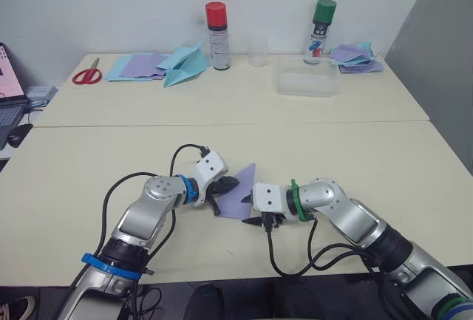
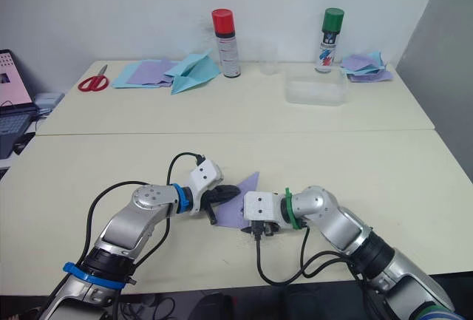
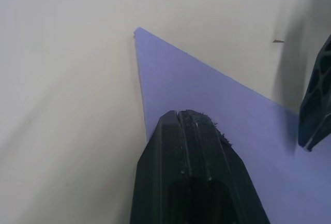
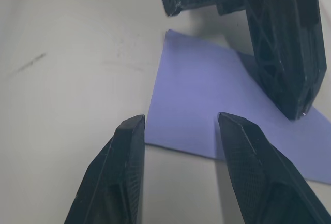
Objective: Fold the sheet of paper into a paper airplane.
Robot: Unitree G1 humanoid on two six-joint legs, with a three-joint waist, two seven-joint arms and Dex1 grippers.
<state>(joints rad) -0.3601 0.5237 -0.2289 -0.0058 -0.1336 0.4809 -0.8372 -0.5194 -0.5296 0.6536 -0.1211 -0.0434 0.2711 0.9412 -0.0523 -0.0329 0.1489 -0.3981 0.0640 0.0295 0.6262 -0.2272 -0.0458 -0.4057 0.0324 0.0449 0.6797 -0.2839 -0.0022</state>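
The lavender sheet of paper lies flat on the table near the front edge, folded to a pointed wedge whose tip points away from me. My left gripper is shut and its fingertips rest on top of the sheet from the left. My right gripper is open at the sheet's near right edge, one finger on either side of that edge, low over the table. In the right wrist view the left gripper's fingers lie across the paper's far part.
At the back of the far table are red scissors, a stack of papers, a light-blue paper airplane, a red-capped can, a clear cup, a clear box, a green-capped can and more papers. A laptop sits at the far left.
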